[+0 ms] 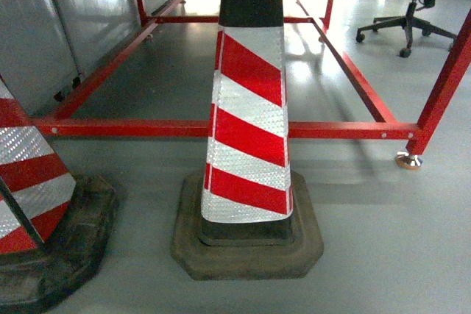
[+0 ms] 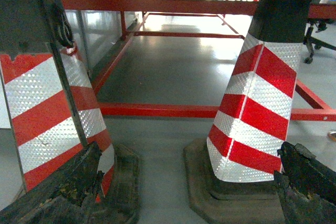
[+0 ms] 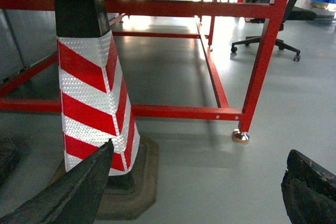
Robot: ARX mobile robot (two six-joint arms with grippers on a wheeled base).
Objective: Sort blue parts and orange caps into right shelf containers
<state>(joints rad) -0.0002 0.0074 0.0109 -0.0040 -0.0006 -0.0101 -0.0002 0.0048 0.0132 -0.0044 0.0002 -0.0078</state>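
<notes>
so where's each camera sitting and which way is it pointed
Head: on the robot, slanting down at the middle cone and red frame; no arm shows.
Left wrist: low, facing forward between two cones; left tool fingertips frame the bottom, apart.
Right wrist: low, facing the frame's foot; right tool fingertips apart.
All views share the middle cone.

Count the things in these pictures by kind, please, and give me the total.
Traffic cones, red and white striped: 2
Red metal frame: 1
Office chairs: 1
Robot hands, both open: 2
Orange caps or blue crates: 0 visible
Total: 6
</notes>
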